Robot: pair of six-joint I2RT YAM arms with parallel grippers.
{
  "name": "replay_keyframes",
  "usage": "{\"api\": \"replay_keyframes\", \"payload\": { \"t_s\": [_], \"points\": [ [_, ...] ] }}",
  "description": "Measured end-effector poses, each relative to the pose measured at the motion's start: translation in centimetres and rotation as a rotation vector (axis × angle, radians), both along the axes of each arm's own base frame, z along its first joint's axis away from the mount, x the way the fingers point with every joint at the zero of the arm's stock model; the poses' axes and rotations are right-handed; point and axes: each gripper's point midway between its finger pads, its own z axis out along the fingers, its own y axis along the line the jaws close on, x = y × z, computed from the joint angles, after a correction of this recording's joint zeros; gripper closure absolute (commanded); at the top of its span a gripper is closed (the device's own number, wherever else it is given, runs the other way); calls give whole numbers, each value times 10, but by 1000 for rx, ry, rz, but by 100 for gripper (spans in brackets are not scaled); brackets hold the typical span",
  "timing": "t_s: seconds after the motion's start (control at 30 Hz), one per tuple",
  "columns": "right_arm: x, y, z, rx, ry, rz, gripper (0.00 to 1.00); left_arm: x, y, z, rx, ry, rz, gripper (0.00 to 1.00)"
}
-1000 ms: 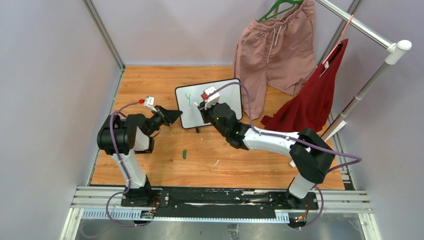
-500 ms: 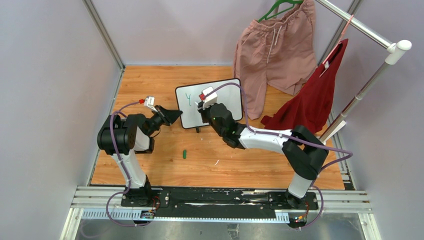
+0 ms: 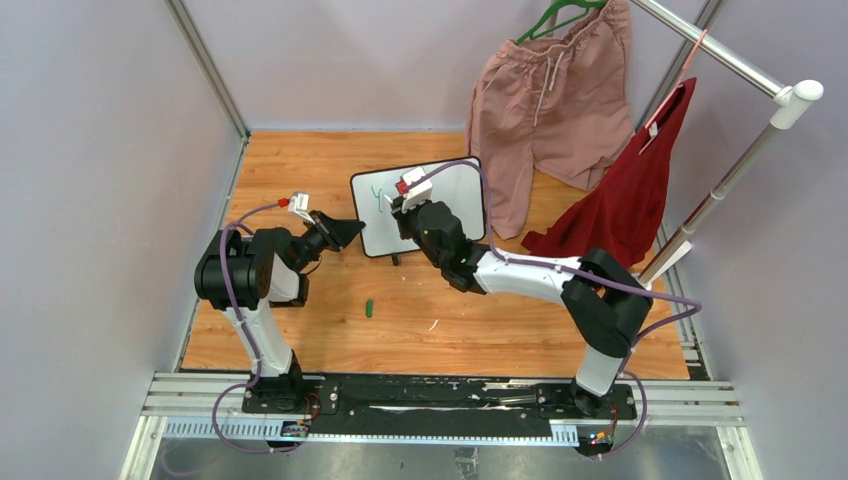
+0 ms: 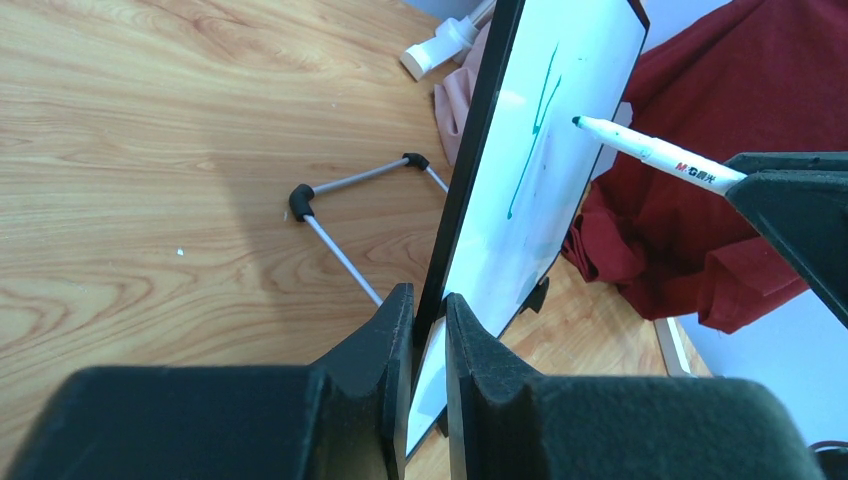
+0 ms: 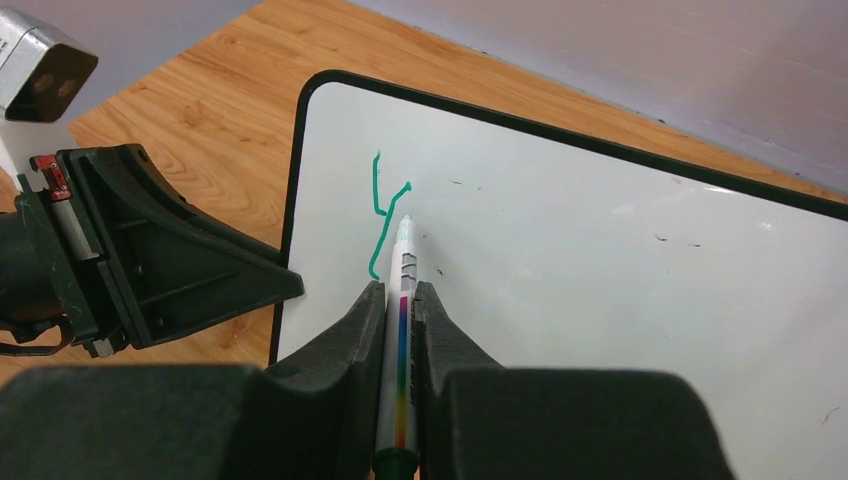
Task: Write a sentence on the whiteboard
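– Wooden counter point(image 3: 300, 170), grey walls, pink shorts point(image 3: 545, 90) and a red garment point(image 3: 620, 190) hanging at the back right. Where is the whiteboard point(image 3: 462, 195)?

– Mid-counter, between the two arms, propped nearly upright on its wire stand point(image 4: 340, 215).

– Is anything steadying it?

– The left gripper point(image 4: 428, 300). Its jaws are pinched on the board's black frame at the left edge, one finger behind and one in front.

– And the right gripper point(image 5: 402, 295)?

– Its jaws are clamped on a white marker point(image 5: 404, 262), tip pointing up the board face.

– How far along is the sentence point(image 5: 382, 215)?

– Barely begun, I'd say. One green letter is there, a Y near the top left corner. The rest of the face is blank apart from faint specks.

– Is the tip on the surface?

– It sits right by the Y's right arm. Whether it is touching or just off, I cannot tell.

– So what does the next move call for?

– Probably placing the tip just right of the Y and drawing the next letter with light, even pressure. Meanwhile the left grip has to hold firm so the board doesn't tip back.

– Anything else about?

– A small green cap point(image 3: 369, 308) lies on the counter, near the left arm.
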Motion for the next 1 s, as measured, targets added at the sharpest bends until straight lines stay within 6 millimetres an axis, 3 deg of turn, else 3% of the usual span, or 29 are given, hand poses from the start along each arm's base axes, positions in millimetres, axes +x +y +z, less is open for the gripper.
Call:
{"api": "replay_keyframes", "payload": {
  "t_s": [1.0],
  "points": [
    [3, -1, -17, -40, 31, -5, 100, 1, 1, 0, 0, 0, 6, 100]
  ]
}}
